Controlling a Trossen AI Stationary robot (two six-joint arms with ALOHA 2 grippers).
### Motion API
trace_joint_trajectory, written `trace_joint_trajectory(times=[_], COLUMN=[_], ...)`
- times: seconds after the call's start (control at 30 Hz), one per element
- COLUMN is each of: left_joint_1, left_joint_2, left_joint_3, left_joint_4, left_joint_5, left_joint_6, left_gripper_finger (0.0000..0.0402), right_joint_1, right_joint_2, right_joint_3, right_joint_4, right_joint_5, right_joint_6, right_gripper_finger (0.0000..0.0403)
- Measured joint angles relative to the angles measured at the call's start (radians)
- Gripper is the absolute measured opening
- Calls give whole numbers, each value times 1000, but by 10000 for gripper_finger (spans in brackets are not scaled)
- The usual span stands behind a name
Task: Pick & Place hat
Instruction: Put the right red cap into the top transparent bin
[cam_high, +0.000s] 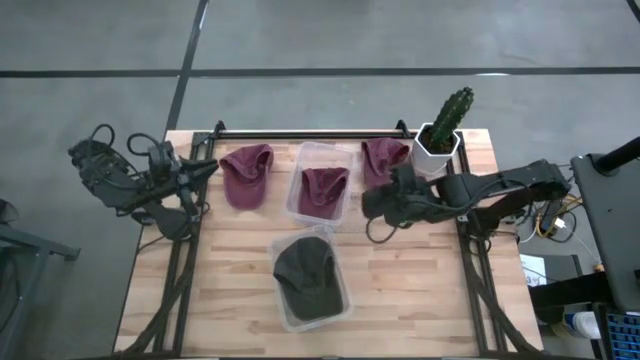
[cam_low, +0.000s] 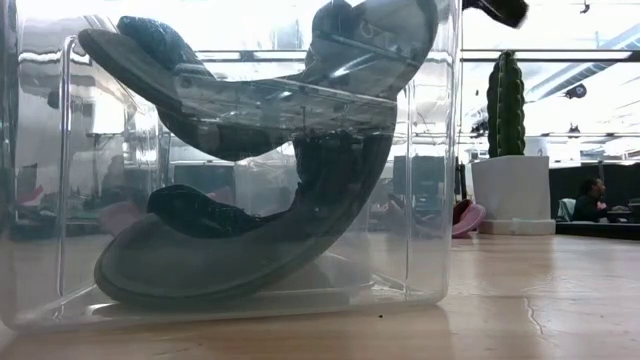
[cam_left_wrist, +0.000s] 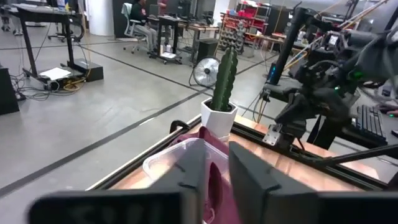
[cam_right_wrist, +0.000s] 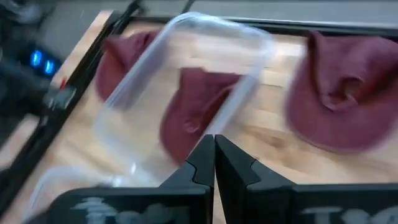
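Observation:
Three maroon hats lie near the table's far side. One (cam_high: 245, 175) rests flat on the wood at the left, one (cam_high: 322, 190) sits in a clear bin (cam_high: 305, 155), and one (cam_high: 383, 158) lies beside the cactus pot. A dark olive hat (cam_high: 308, 278) fills a second clear bin (cam_high: 335, 250) near the front and curls up against its walls (cam_low: 240, 230). My right gripper (cam_high: 372, 203) is shut and hovers between the binned maroon hat (cam_right_wrist: 196, 106) and the right one (cam_right_wrist: 342, 106), touching nothing. My left gripper (cam_left_wrist: 216, 180) waits at the table's left edge, its fingers a narrow gap apart.
A cactus (cam_high: 452, 112) in a white pot (cam_high: 437, 150) stands at the far right corner, close behind my right arm. A dark rail (cam_high: 310, 133) runs along the far edge. Bare wood lies at the near left and near right of the table. A person sits in the room beyond.

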Motion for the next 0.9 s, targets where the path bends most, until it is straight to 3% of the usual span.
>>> trace_joint_trajectory(times=[0.13,0.33,0.5,0.63,0.9], left_joint_1=[0,1,1,1,2], left_joint_2=[-1,-1,-1,-1,0], left_joint_3=[0,-3,-9,-10,-10], left_joint_4=[0,0,0,0,0], left_joint_5=[-1,-9,-9,-14,-19], left_joint_6=[0,-25,-53,-53,-69], left_gripper_finger=[7,3,3,3,3], right_joint_1=[1,2,2,2,-5], right_joint_2=[-88,-195,-255,-298,-335], right_joint_3=[-153,-356,-497,-596,-758], right_joint_4=[5,71,142,164,292], right_joint_5=[30,32,34,35,93], right_joint_6=[202,512,617,687,777], right_gripper_finger=[8,8,17,58,188])
